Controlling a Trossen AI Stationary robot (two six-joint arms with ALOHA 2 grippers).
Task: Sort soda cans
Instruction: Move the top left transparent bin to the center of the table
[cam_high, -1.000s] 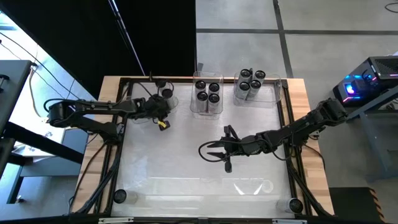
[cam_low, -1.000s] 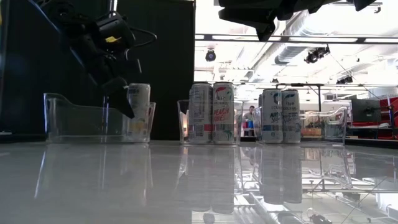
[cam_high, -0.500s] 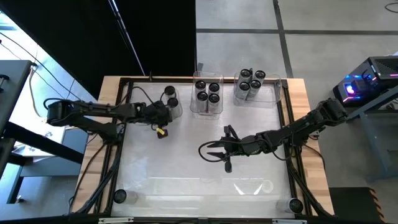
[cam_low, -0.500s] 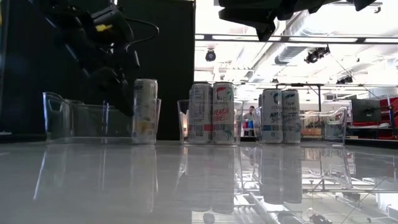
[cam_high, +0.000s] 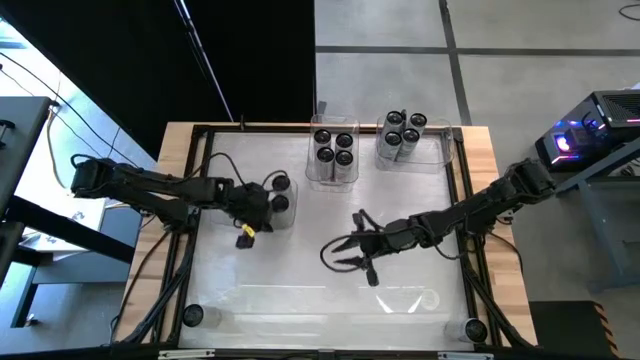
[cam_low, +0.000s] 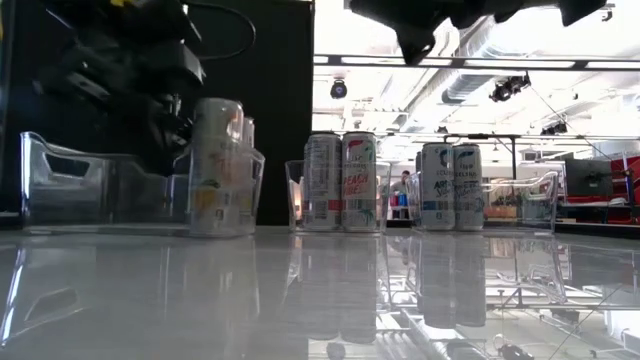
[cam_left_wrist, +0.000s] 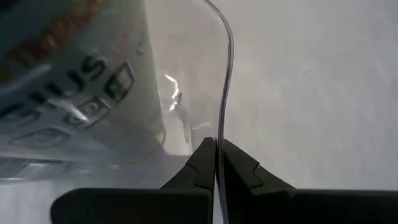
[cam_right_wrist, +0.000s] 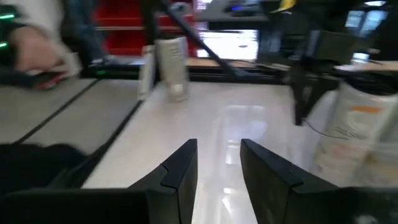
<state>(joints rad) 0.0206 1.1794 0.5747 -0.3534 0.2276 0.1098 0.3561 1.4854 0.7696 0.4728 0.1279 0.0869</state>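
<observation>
Clear rectangular plastic tray (cam_left_wrist: 226, 74) pinched by its thin wall in the left gripper (cam_left_wrist: 216, 147): drag slowly and level, keeping the 2 silvery-grey cylindrical soda cans (cam_left_wrist: 74, 93) just beyond its fingertips upright, well apart from the moving, part-open right gripper (cam_high: 340, 255).

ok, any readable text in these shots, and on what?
"SIUS", tail of a cut-off word: on the near can inside the clear tray that the left tool pinches.
"PEACH", in red: on the second can in the middle tray; smaller lines unreadable.
Labels on the other cans: too small or blurred to read.
</observation>
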